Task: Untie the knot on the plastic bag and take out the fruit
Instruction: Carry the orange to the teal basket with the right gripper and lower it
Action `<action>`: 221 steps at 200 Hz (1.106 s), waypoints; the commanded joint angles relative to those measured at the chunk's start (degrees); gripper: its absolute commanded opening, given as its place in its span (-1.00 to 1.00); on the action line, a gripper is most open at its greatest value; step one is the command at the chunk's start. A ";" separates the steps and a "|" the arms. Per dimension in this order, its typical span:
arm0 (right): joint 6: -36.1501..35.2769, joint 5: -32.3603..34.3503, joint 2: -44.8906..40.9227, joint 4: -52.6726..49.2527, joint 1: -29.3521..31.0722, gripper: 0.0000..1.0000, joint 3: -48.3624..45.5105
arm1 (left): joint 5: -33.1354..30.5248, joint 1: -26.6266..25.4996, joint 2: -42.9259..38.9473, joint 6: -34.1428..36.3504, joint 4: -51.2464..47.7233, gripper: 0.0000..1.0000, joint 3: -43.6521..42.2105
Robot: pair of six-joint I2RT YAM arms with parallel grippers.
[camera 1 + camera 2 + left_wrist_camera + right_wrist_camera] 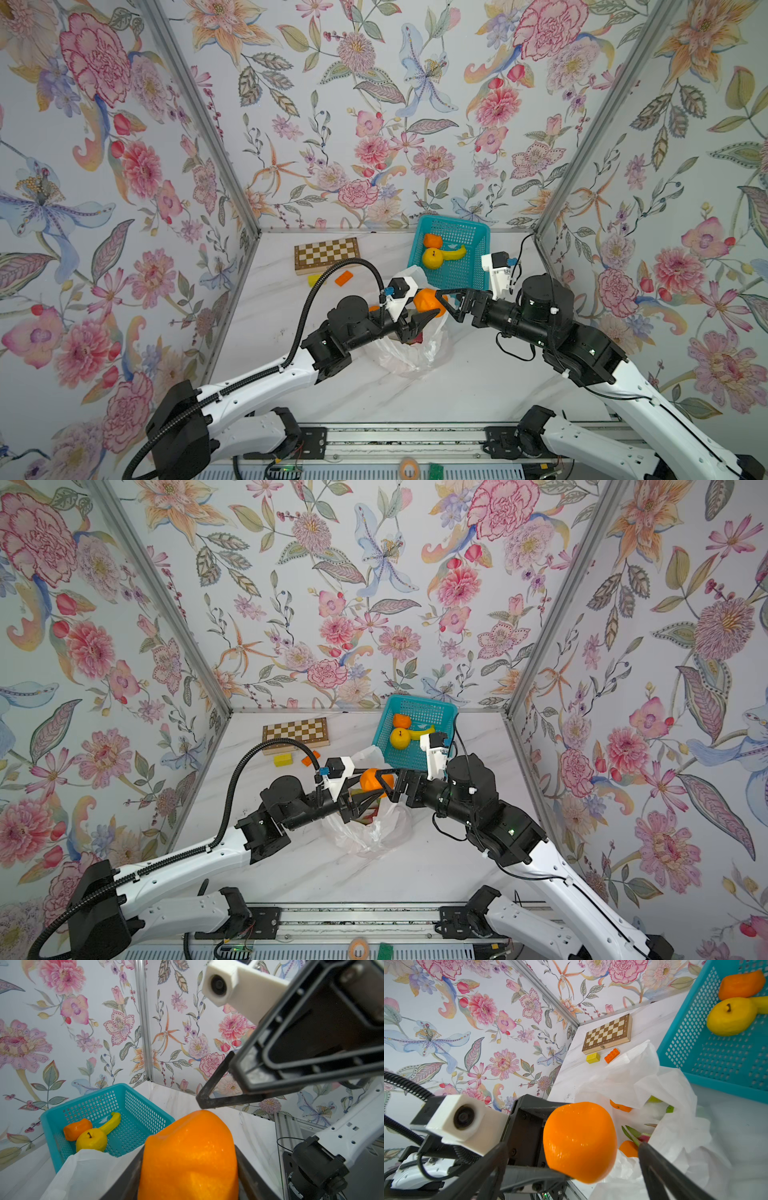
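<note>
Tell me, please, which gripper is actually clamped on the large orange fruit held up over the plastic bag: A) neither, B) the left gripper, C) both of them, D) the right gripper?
B: the left gripper presses the orange fruit from two sides, while the right gripper stands wide open around it, with gaps showing at both its fingers in the right wrist view.

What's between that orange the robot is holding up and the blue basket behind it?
Mostly open air. The orange, shut in the left tool, hangs high over the bag, in front of and above the basket. A raised flap of the plastic bag leans at the basket's near wall, and the open right tool straddles the orange.
</note>
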 commanded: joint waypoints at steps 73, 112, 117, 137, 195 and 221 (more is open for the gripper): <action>0.33 -6.13 0.64 2.84 -0.38 0.26 -0.88 | 4.10 -2.57 2.58 7.52 1.19 0.10 6.67; 2.37 -5.41 -0.42 5.66 -0.41 0.00 -2.40 | 1.12 -3.28 3.42 8.23 -0.68 0.34 7.94; 2.37 -4.92 -0.64 5.74 -0.45 -0.02 -2.43 | 0.36 -3.29 3.51 8.23 -0.92 0.45 7.96; 1.89 -2.52 -1.53 5.78 -0.73 -0.05 -2.29 | -3.77 -3.37 3.09 7.09 -1.03 0.76 7.60; -0.59 -1.58 -0.28 5.98 -8.23 -0.07 1.47 | -12.96 -3.54 -2.72 2.56 -4.49 0.98 3.89; -1.05 -4.44 2.88 7.12 -14.43 -0.11 3.98 | -15.26 -3.48 -5.98 -1.77 -6.68 0.98 1.81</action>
